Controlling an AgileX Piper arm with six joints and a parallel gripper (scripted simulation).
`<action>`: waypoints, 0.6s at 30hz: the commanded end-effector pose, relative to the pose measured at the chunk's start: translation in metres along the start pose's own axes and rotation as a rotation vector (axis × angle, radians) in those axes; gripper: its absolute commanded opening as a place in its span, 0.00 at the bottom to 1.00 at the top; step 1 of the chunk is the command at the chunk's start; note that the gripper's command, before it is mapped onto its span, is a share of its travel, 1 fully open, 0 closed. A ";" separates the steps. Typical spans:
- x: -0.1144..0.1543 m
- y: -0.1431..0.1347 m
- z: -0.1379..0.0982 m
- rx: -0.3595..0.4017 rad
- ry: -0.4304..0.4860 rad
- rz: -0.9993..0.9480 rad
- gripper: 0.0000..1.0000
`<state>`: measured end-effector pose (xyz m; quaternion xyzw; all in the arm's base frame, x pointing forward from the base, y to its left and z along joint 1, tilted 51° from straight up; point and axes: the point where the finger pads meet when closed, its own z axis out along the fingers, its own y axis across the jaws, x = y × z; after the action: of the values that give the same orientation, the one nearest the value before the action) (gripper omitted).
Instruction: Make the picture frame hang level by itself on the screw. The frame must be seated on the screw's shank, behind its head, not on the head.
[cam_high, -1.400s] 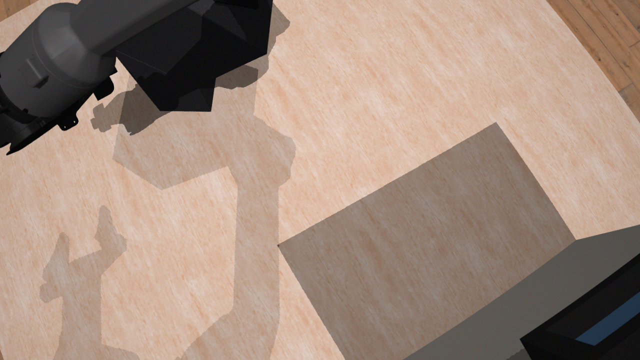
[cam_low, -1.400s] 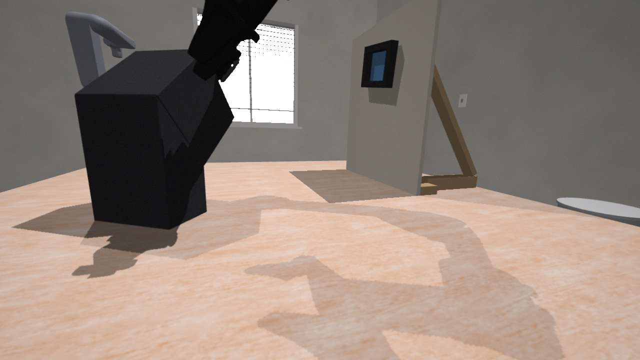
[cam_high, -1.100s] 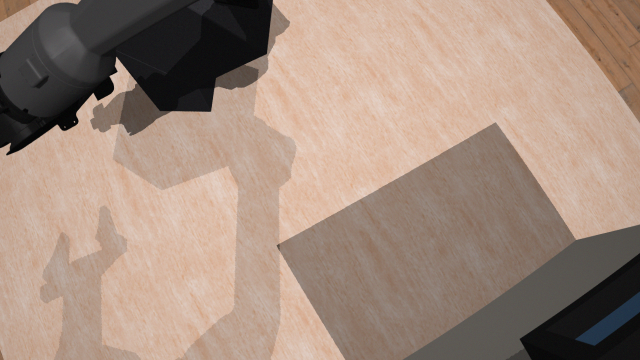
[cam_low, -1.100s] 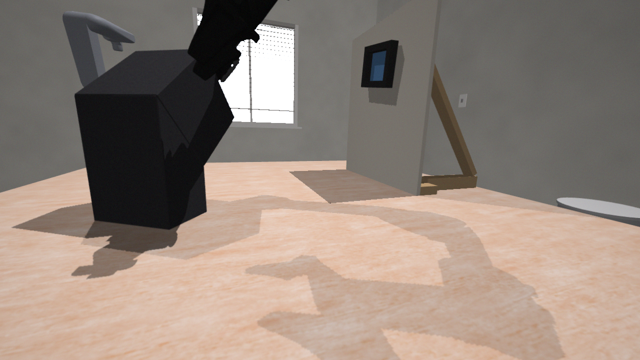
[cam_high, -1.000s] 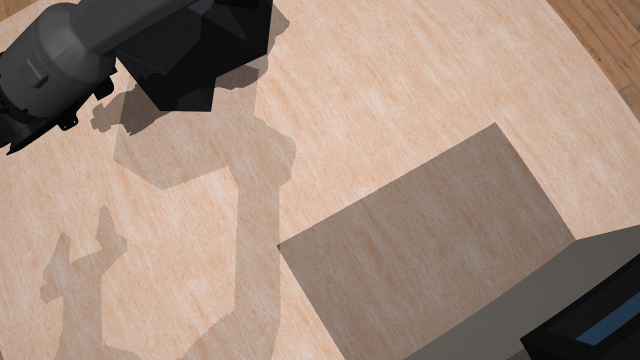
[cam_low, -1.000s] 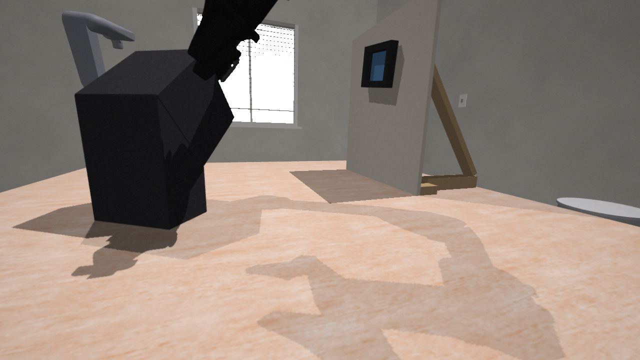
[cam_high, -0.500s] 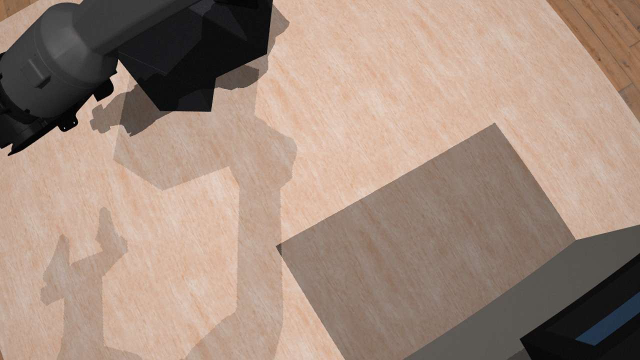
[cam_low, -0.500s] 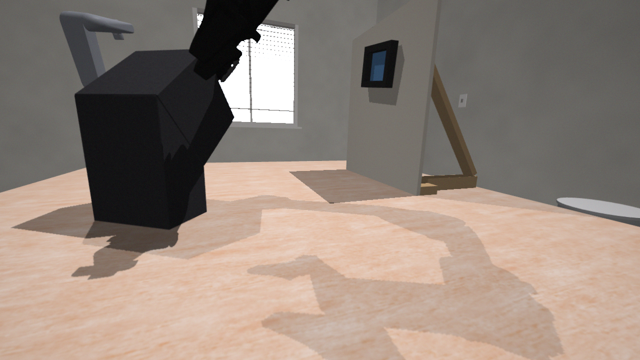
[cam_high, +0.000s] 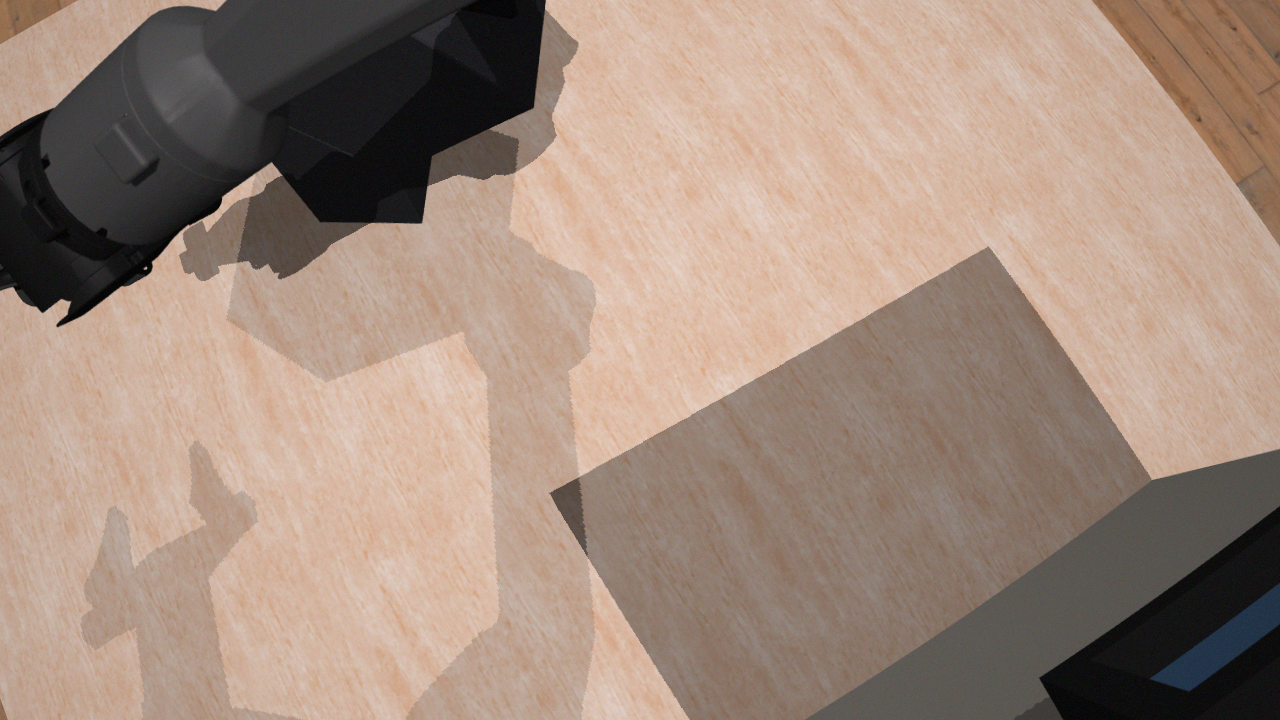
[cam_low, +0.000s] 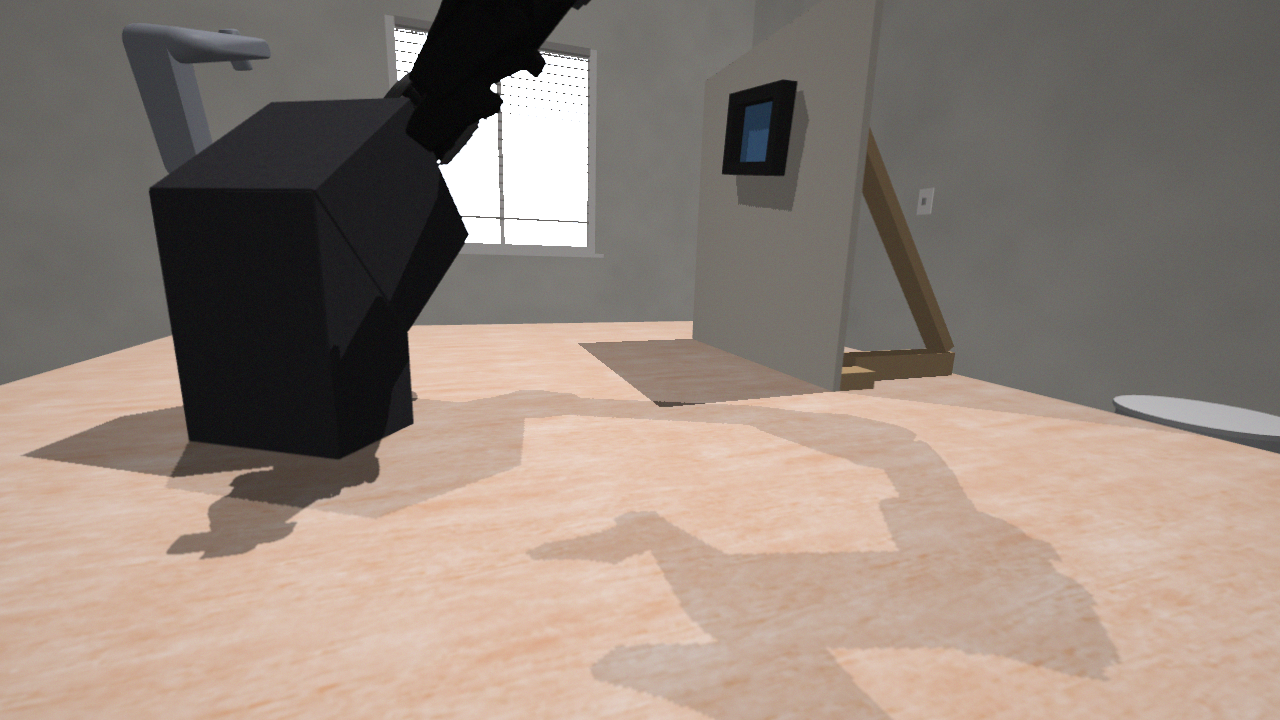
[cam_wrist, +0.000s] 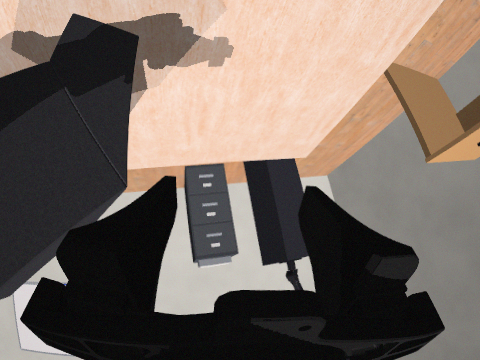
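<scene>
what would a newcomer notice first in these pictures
The big black block dominates the left of the wooden table, with the arm throwing a long shadow across it. On the upright grey panel at the right hangs a small black picture frame. In the wrist view, the hand is open, holding nothing.

screw: hidden behind black picture frame with blue centre (cam_low: 759, 127) | frame cut off at top view's right edge (cam_high: 1190, 644)
</scene>
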<state>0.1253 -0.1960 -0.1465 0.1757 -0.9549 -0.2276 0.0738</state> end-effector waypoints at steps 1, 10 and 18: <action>-0.003 -0.006 -0.006 0.048 0.003 0.003 1.00; -0.018 -0.026 -0.030 0.217 -0.004 0.013 1.00; -0.046 -0.049 -0.075 0.470 -0.054 0.018 1.00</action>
<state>0.1909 -0.2452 -0.1124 0.1744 -0.9841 -0.0277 0.0169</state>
